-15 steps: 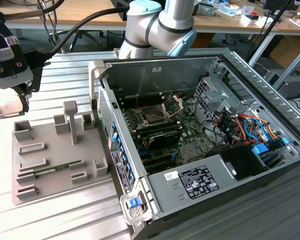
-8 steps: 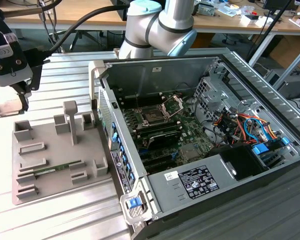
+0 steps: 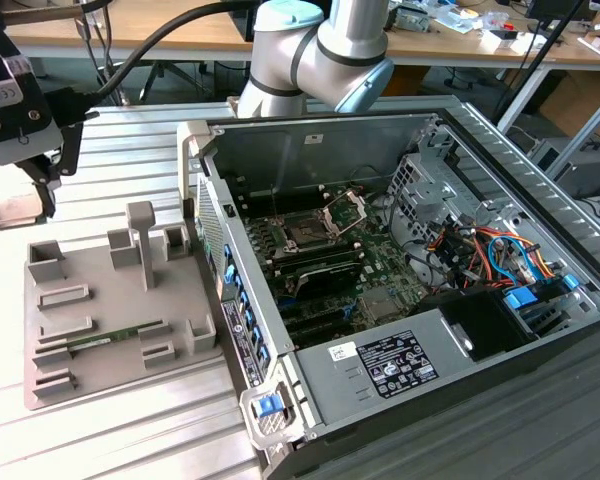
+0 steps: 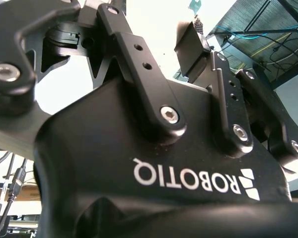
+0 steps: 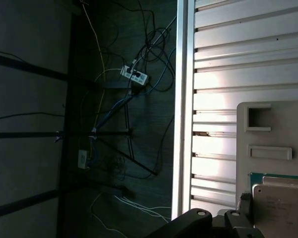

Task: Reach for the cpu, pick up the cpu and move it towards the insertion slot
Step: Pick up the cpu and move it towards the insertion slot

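The cpu (image 3: 10, 208) is a pale flat square at the exterior view's far left, held above the slatted table beside the grey fixture plate (image 3: 100, 300). In the first wrist view the cpu (image 5: 280, 208) shows its pale face with a thin green edge. My black gripper (image 3: 42, 172) holds it. In the second wrist view the gripper (image 4: 154, 27) is closed on the cpu, its fingers (image 4: 193, 42) apart with the cpu between them. The insertion slot (image 3: 305, 233) is the dark square socket with its silver bracket raised, inside the open computer case.
A long green memory stick (image 3: 115, 338) lies in the fixture plate. The open computer case (image 3: 400, 380) takes up the exterior view's right. Upright posts (image 3: 140, 235) rise from the plate. The table edge (image 5: 181, 124) drops to a floor with cables (image 5: 134, 77).
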Controlling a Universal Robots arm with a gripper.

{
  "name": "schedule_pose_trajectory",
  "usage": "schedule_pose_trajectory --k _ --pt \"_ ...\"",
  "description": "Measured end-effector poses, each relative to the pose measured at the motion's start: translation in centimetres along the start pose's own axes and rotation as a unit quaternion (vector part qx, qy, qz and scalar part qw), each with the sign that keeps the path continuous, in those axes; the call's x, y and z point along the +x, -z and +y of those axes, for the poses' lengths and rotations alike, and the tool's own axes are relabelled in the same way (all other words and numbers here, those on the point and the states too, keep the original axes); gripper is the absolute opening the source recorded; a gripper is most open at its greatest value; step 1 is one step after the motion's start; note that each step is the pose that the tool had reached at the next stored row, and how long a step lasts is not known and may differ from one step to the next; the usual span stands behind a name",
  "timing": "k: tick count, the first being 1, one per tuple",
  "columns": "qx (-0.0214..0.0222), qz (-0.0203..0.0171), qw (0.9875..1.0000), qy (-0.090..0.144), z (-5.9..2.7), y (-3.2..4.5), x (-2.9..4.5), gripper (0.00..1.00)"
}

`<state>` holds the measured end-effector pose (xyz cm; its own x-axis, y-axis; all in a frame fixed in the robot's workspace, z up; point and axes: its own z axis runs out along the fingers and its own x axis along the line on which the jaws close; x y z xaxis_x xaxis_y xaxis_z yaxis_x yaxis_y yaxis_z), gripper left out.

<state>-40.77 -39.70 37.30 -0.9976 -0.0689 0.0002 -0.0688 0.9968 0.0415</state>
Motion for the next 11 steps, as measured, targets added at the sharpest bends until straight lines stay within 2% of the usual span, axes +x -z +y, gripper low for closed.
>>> schedule_pose_trajectory --k 11 --pt "0.0 0.0 1.0 0.0 0.04 1.01 0.0 0.55"
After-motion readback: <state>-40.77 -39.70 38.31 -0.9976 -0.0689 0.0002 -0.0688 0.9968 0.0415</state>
